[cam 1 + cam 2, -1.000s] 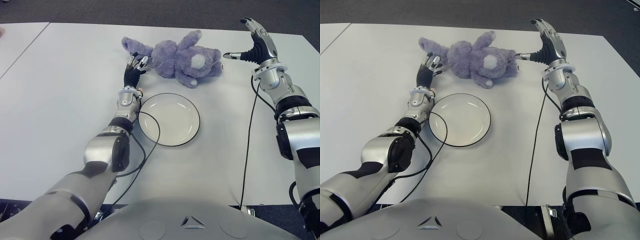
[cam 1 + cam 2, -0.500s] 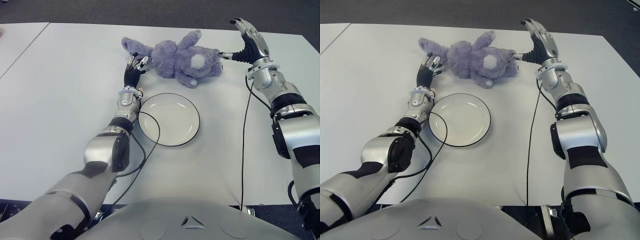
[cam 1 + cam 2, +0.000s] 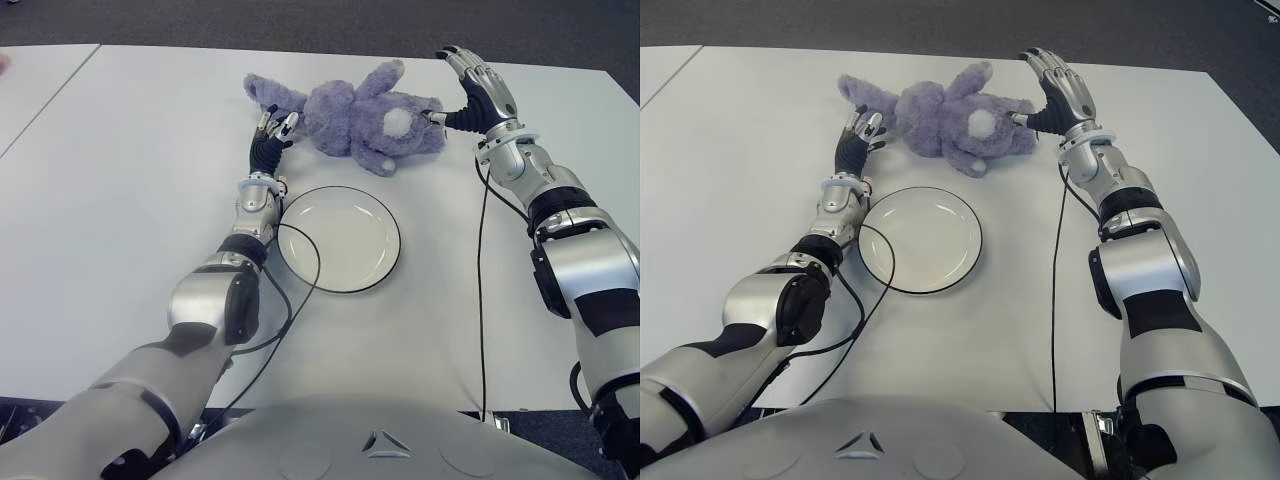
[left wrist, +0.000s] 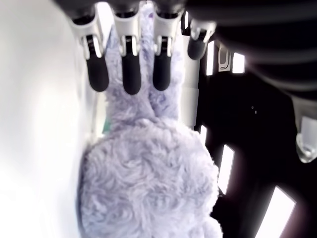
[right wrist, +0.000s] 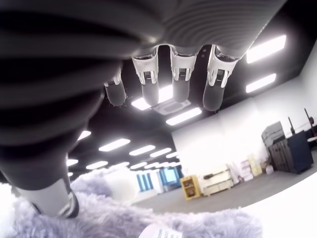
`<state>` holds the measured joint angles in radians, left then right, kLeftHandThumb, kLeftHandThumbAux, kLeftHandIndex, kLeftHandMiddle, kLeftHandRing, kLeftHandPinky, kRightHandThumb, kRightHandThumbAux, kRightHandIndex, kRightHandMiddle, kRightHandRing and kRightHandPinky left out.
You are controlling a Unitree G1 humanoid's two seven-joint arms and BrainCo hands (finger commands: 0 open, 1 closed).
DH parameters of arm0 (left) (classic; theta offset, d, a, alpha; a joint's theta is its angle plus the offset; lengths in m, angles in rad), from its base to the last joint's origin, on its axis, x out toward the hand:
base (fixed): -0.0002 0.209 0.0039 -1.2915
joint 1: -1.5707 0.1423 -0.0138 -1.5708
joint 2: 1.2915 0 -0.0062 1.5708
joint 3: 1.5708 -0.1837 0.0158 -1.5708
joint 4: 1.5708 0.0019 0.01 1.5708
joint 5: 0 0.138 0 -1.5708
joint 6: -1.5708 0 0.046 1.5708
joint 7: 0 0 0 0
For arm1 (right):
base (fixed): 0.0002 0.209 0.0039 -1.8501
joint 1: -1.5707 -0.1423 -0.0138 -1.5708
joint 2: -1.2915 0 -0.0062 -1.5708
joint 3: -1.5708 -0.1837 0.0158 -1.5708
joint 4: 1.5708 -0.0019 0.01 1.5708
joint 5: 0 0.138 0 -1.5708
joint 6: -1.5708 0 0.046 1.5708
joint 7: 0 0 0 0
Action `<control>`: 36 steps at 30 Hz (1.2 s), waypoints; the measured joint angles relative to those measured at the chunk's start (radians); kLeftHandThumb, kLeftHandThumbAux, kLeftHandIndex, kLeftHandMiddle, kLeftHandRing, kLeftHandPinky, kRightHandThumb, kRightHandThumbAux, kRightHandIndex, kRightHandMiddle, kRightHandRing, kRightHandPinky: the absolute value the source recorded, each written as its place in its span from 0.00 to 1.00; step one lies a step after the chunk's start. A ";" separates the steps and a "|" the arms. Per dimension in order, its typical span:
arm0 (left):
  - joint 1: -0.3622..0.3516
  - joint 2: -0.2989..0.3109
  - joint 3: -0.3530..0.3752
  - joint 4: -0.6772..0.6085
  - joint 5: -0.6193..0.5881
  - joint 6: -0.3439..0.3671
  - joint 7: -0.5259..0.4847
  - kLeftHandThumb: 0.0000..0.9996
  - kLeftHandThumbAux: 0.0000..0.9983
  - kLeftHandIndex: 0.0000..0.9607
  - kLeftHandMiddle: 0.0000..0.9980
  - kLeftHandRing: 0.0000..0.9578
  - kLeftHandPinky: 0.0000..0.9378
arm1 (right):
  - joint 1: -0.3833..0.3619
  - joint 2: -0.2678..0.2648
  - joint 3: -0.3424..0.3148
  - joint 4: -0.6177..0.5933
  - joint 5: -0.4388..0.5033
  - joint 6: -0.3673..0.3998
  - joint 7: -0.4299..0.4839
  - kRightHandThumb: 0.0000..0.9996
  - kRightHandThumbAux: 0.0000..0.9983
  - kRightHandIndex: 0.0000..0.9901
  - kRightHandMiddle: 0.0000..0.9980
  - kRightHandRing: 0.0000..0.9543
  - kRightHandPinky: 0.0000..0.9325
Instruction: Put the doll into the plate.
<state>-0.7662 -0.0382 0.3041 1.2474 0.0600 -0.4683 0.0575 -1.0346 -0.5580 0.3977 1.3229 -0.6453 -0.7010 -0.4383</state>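
The doll [image 3: 350,112], a purple plush bunny, lies on its front at the far middle of the table. Nearer to me stands the white plate [image 3: 338,240] with a dark rim, holding nothing. My left hand [image 3: 269,135] is at the doll's left end beside its ear, fingers [image 4: 126,69] partly curled at the plush and not closed. My right hand [image 3: 476,92] is at the doll's right end, open, its thumb touching the fur and its fingers [image 5: 181,82] spread above the doll [image 5: 124,218].
The white table [image 3: 120,190] meets a second tabletop at a seam on the far left. A black cable [image 3: 305,262] from my left arm loops over the plate's left rim. Another cable [image 3: 484,300] runs along the table under my right arm.
My right hand has swung left across the table until its thumb reached the doll's right end. The left hand, doll and plate have not moved.
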 measured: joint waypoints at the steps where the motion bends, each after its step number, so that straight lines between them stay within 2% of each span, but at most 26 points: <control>1: 0.000 0.000 -0.001 0.000 0.000 0.000 0.000 0.00 0.43 0.05 0.20 0.23 0.25 | 0.000 0.001 0.001 0.000 0.000 0.000 0.000 0.37 0.68 0.00 0.00 0.03 0.16; 10: 0.000 0.001 -0.007 0.000 0.000 0.000 0.000 0.00 0.43 0.05 0.21 0.23 0.27 | -0.005 0.031 0.017 0.000 0.000 0.000 -0.004 0.47 0.69 0.00 0.00 0.04 0.21; 23: 0.000 0.001 -0.008 0.000 0.000 0.001 0.007 0.00 0.43 0.06 0.22 0.25 0.28 | -0.005 0.082 0.035 0.000 -0.013 0.009 -0.025 0.58 0.70 0.00 0.00 0.05 0.22; 36: 0.000 0.001 -0.009 0.000 0.000 0.001 0.007 0.00 0.43 0.05 0.22 0.25 0.28 | -0.005 0.108 0.034 0.000 -0.011 0.006 -0.014 0.66 0.70 0.00 0.00 0.06 0.25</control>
<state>-0.7660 -0.0376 0.2948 1.2474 0.0601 -0.4678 0.0649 -1.0393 -0.4503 0.4317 1.3232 -0.6566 -0.6953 -0.4520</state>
